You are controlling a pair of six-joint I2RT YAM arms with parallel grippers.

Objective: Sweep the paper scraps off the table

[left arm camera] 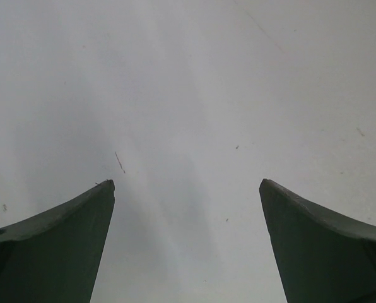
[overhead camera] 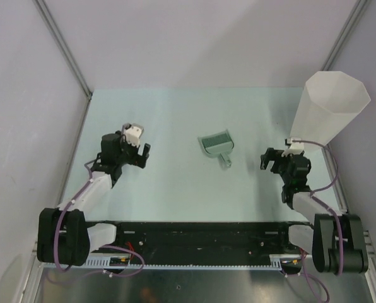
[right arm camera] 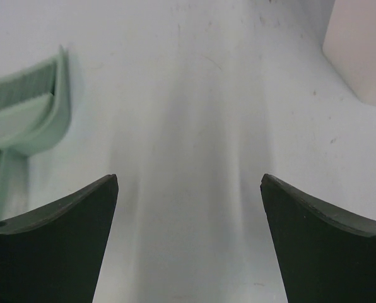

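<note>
Open and empty, left gripper [overhead camera: 145,154] and right gripper [overhead camera: 265,159] flank the dustpan [overhead camera: 216,145] on the table [overhead camera: 175,113]; no paper scraps visible near it; risk: a shallow pinch may skid the dustpan away.

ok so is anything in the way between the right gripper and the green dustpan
Nothing visible does. The right gripper hangs open to the right of the dustpan, with only bare table between them. The white bin stands further right and back, off that line.
</note>
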